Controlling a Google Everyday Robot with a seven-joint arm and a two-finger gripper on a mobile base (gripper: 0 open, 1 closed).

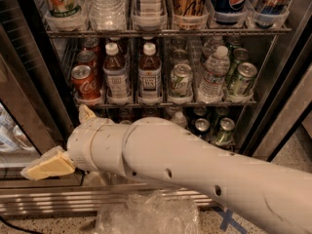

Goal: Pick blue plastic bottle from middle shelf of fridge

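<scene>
White plastic covers my arm (195, 165), which reaches across from 4 o'clock to my hand (57, 141) at 8 o'clock, low in front of the fridge (285, 77). Its yellowish fingers (46, 165) are spread wide and hold nothing. The blue-labelled bottle (117, 74) stands upright on the middle shelf (195, 103) at 11 o'clock, between a red cola can (84, 82) and a similar white-labelled bottle (149, 74).

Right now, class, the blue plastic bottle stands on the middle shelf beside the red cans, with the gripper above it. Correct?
Not quite. The camera view shows the gripper below the middle shelf, low left, jaws open and empty. The blue plastic bottle does stand there beside the red cans.
</scene>
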